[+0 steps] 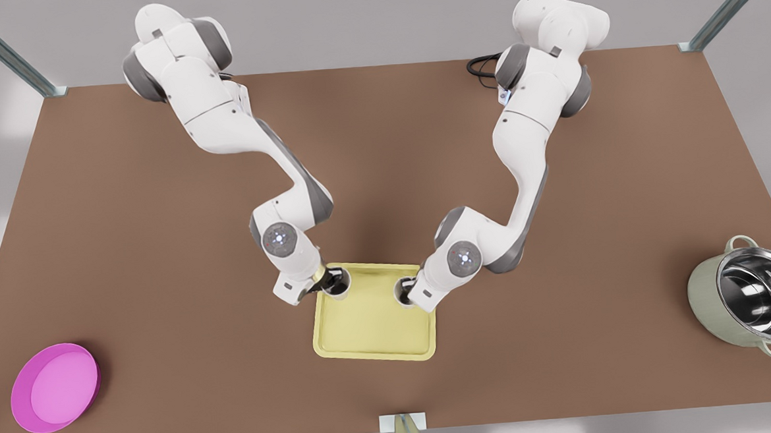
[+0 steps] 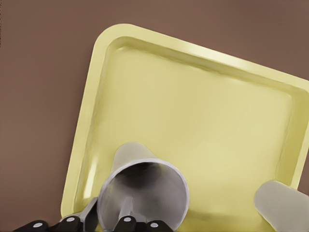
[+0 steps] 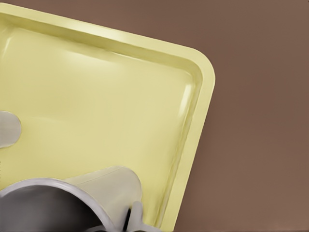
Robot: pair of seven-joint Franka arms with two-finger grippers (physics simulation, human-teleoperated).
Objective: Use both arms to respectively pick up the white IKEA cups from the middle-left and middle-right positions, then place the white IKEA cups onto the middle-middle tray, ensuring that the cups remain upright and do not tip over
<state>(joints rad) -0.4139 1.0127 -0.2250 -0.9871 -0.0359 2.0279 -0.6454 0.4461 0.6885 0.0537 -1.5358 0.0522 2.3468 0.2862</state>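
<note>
From my front view, the table (image 1: 163, 254) has two bystanders. A pink bowl (image 1: 55, 389) sits at 8 o'clock from the tray (image 1: 372, 342), and a green pot (image 1: 752, 296) sits at 3 o'clock. Both are well apart from the tray, and nothing stands between them and the arms.

Both arms reach down from the far edge and bend at the elbows, so their wrists converge on the tray's far side.

The left gripper (image 1: 408, 293) is on the front view's right. It is at the tray's 2 o'clock corner, clamped on the left cup (image 1: 404, 289). In the left wrist view I see that cup (image 2: 145, 188) upright over the tray floor (image 2: 193, 111). One of the black fingers (image 2: 126, 221) is inside its rim and another is outside, pinching the wall.

The right gripper (image 1: 333, 282) is on the front view's left. It is at the tray's 11 o'clock corner, closed on the right cup (image 1: 341, 279). In the right wrist view the cup (image 3: 106, 186) stands upright just inside the tray rim (image 3: 193, 145). A pale finger (image 3: 135, 217) presses against its outer wall.

Each wrist view also catches the other cup across the tray (image 2: 282, 205) (image 3: 7, 128). The two cups are apart, with bare tray between them. I cannot tell whether their bases touch the tray floor.
</note>
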